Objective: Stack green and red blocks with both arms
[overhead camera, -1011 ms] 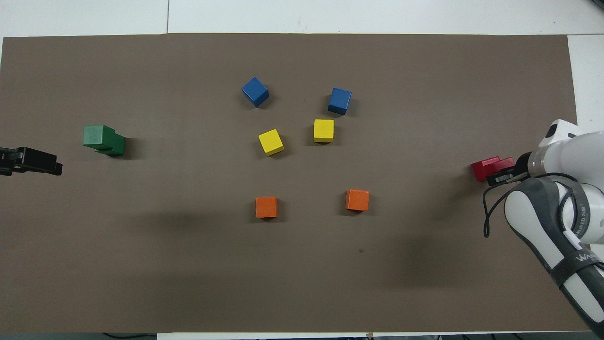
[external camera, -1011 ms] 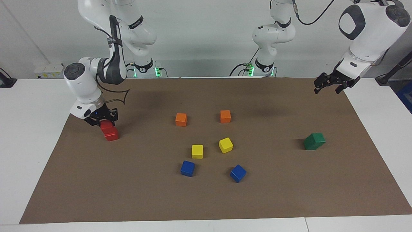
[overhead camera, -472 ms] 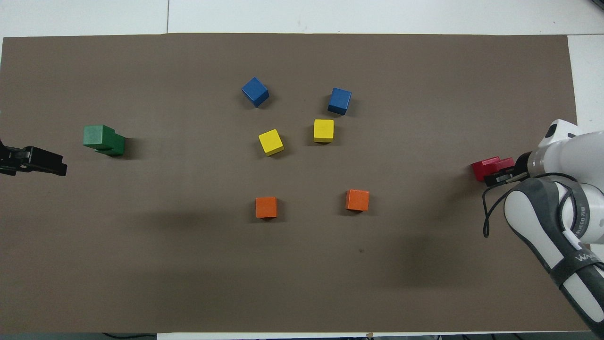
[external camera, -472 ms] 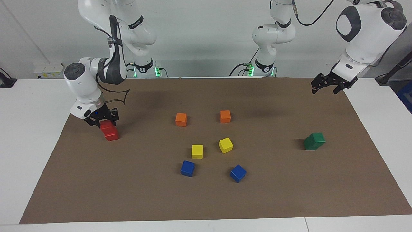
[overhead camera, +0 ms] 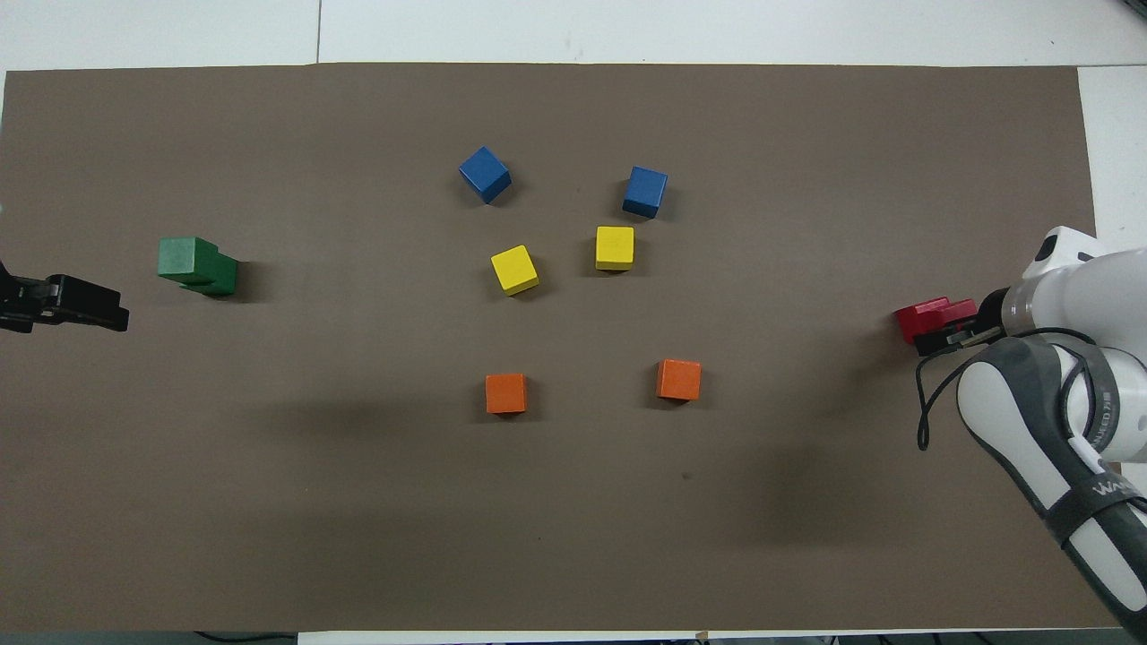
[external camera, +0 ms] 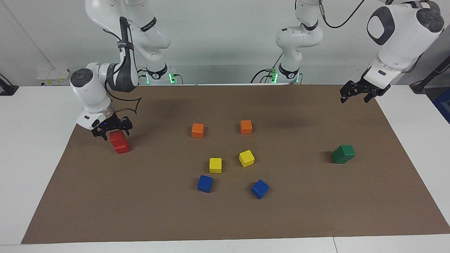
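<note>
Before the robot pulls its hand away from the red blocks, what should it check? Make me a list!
1. Red stack: one red block sits on the other, a bit skewed. Ok.
2. Right gripper: open around the top red block. Ok.
3. Green stack: top block sits off-centre. Not ok.
4. Left gripper: up over the mat's edge, away from the green stack. Ok.
5. Orange blocks: well apart from the red stack. Ok.

The right gripper (external camera: 111,132) hangs low with fingers spread, while the left gripper (external camera: 358,94) hovers raised, fingers apart.
</note>
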